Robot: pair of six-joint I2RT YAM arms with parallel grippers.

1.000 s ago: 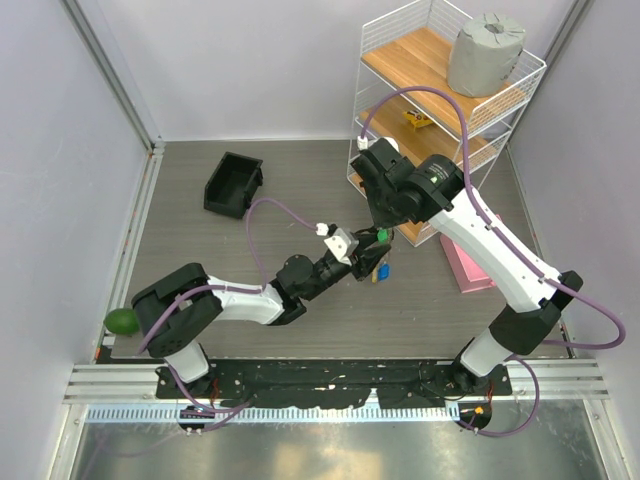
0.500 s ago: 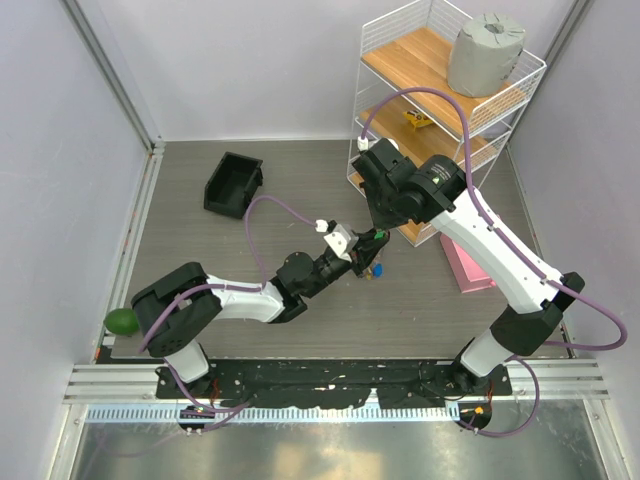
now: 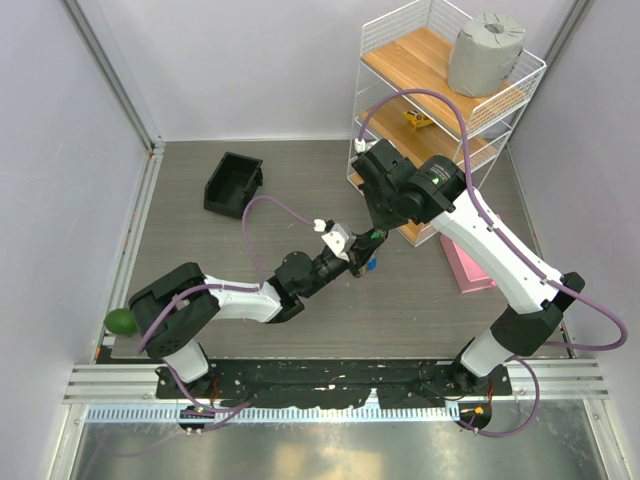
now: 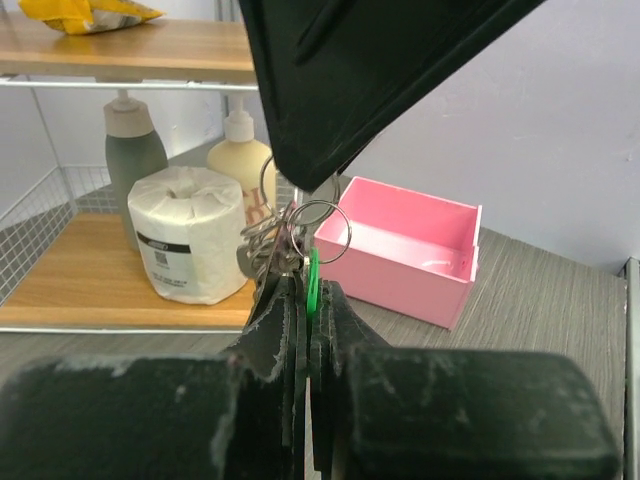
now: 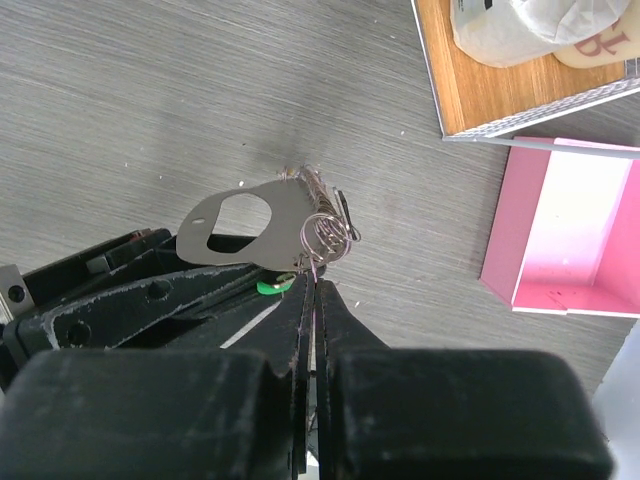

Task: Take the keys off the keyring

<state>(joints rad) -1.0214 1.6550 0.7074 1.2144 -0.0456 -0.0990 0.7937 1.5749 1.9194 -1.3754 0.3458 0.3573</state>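
The two grippers meet above the floor mid-table. My left gripper (image 3: 360,254) (image 4: 307,290) is shut on the green key (image 4: 313,280). The keyring (image 4: 318,228), a bunch of thin wire loops, stands just above those jaws. My right gripper (image 3: 377,237) (image 5: 313,284) is shut on a wire loop of the keyring (image 5: 330,236), beside a flat pale metal tag (image 5: 250,226). The green key (image 5: 268,287) peeks out under the tag, between the left fingers (image 5: 130,295). A blue key (image 3: 370,265) hangs below the grippers. The yellow key is hidden.
A pink open box (image 3: 465,262) (image 4: 405,255) (image 5: 570,225) lies right of the grippers. Behind them stands a wire shelf (image 3: 440,110) with a paper roll (image 4: 185,235) and bottles. A black bin (image 3: 233,183) sits at back left, a green fruit (image 3: 121,320) at the left edge.
The left gripper and the hanging blue key have moved slightly up and to the left, closer under the right gripper. The right arm has barely moved. The left gripper has closed; the right stays shut.
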